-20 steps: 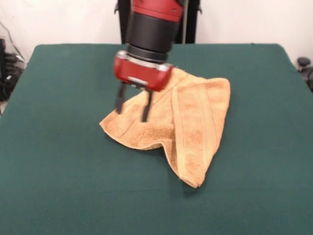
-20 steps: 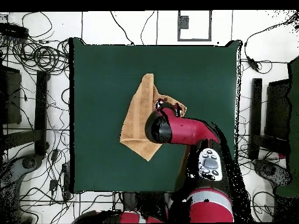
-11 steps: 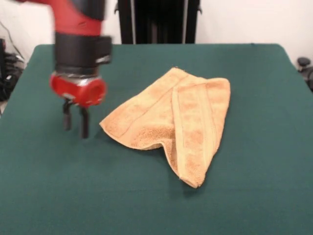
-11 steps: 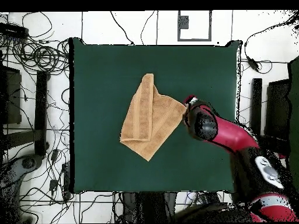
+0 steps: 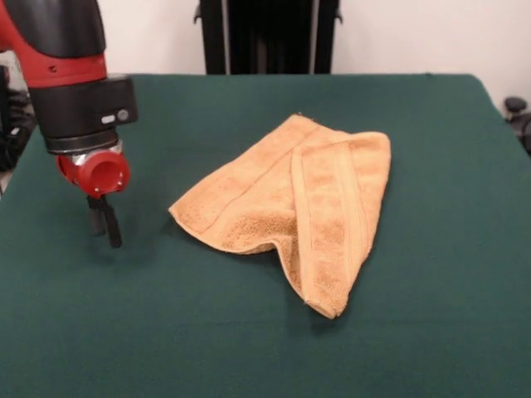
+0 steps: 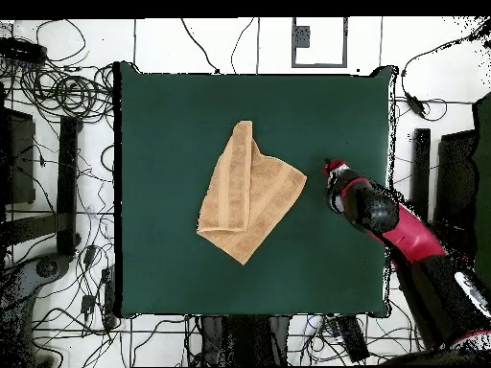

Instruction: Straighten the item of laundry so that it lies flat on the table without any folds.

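Observation:
The item of laundry [image 5: 323,199] is a golden-tan towel lying crumpled near the middle of the dark green table [image 5: 415,332]. One side is folded over itself into a long flap that points toward the near edge. My gripper [image 5: 104,225] hangs just above the table, left of the towel's left corner and well apart from it, holding nothing. In the overhead view the towel [image 6: 247,192] lies mid-table [image 6: 163,115] and the gripper [image 6: 331,172] sits to its right, a short gap from its corner.
Cables and equipment stands ring the table on the floor in the overhead view. A black stand [image 5: 270,37] rises behind the table's far edge in the front view.
The arm has swung off the towel and away to the left in the front view. The towel's corner still rests on the table.

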{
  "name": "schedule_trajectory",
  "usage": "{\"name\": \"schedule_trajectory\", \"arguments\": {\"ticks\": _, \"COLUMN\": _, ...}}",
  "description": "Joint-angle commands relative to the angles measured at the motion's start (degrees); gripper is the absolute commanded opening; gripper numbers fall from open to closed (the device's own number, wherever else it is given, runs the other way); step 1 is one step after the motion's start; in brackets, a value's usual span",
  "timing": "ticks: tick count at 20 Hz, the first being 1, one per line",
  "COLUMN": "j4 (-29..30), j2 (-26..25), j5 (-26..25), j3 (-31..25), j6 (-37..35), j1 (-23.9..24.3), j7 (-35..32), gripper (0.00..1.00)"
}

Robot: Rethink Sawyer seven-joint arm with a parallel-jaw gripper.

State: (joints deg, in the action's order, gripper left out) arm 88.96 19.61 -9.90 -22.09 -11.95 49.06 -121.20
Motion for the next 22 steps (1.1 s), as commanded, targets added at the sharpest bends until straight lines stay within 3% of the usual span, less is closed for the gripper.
{"name": "schedule_trajectory", "arguments": {"ticks": 1, "j4": 0.65, "j2": -11.56, "j5": -3.35, "j3": -15.75, "j6": -9.47, "j1": -1.05, "j7": 11.7, "gripper": 1.0}}
{"name": "schedule_trajectory", "arguments": {"ticks": 6, "j4": 0.35, "j2": -12.83, "j5": -3.15, "j3": -16.45, "j6": -9.69, "j1": -0.35, "j7": 10.11, "gripper": 1.0}}
{"name": "schedule_trajectory", "arguments": {"ticks": 12, "j4": 2.37, "j2": -15.38, "j5": 4.15, "j3": -18.28, "j6": -12.57, "j1": 1.53, "j7": 1.97, "gripper": 1.0}}
{"name": "schedule_trajectory", "arguments": {"ticks": 22, "j4": 3.22, "j2": -17.6, "j5": 12.75, "j3": -18.74, "j6": -18.79, "j1": 2.41, "j7": -1.3, "gripper": 1.0}}
